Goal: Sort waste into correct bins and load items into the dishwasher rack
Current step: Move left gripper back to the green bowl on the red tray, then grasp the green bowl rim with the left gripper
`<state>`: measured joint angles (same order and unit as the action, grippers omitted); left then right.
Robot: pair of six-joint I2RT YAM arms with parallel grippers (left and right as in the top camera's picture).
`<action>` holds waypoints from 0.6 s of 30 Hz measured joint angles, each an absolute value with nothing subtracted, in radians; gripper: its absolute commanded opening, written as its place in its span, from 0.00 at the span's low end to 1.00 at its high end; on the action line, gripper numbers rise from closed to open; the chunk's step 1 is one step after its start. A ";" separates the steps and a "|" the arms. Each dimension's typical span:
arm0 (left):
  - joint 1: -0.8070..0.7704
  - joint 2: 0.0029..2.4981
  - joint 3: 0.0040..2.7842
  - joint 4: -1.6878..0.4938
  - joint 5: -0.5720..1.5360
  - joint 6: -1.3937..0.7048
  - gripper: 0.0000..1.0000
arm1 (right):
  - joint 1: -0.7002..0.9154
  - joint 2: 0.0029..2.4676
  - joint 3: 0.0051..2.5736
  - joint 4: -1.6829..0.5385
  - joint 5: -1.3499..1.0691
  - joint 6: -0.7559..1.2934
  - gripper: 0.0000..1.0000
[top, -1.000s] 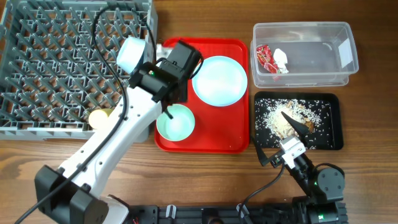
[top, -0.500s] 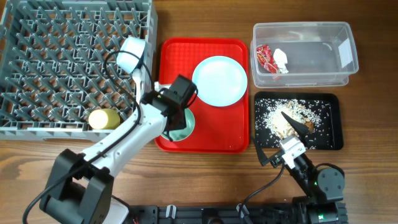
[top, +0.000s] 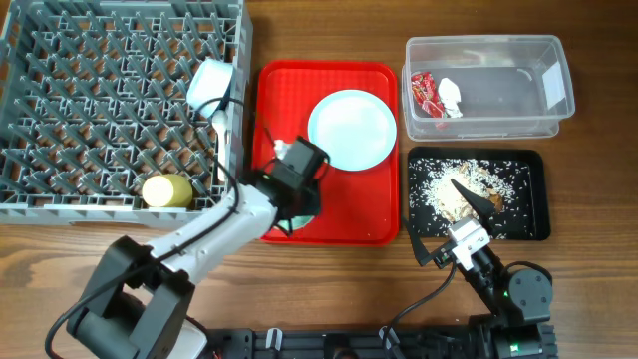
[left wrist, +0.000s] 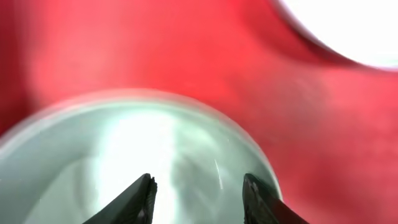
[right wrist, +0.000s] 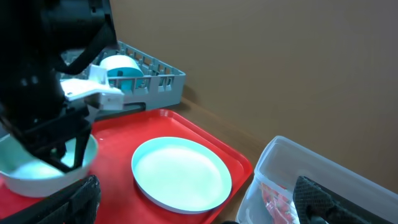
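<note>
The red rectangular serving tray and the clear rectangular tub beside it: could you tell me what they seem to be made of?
Red rectangular serving tray: probably moulded plastic, smooth and slightly glossy, with a rounded raised rim. Clear rectangular tub: likely thin transparent plastic; the wood table shows through its base.

Overhead looks straight down on everything; left wrist sits close over the bowl (left wrist: 155, 155), right wrist low at near right facing far left — all share the tray (top: 374, 204).
</note>
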<state>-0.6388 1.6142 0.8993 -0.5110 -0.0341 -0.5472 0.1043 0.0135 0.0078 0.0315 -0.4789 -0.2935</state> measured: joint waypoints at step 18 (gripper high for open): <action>-0.539 1.471 1.018 -0.763 -0.043 -0.491 0.48 | 0.104 0.014 0.008 0.031 -0.479 -0.294 1.00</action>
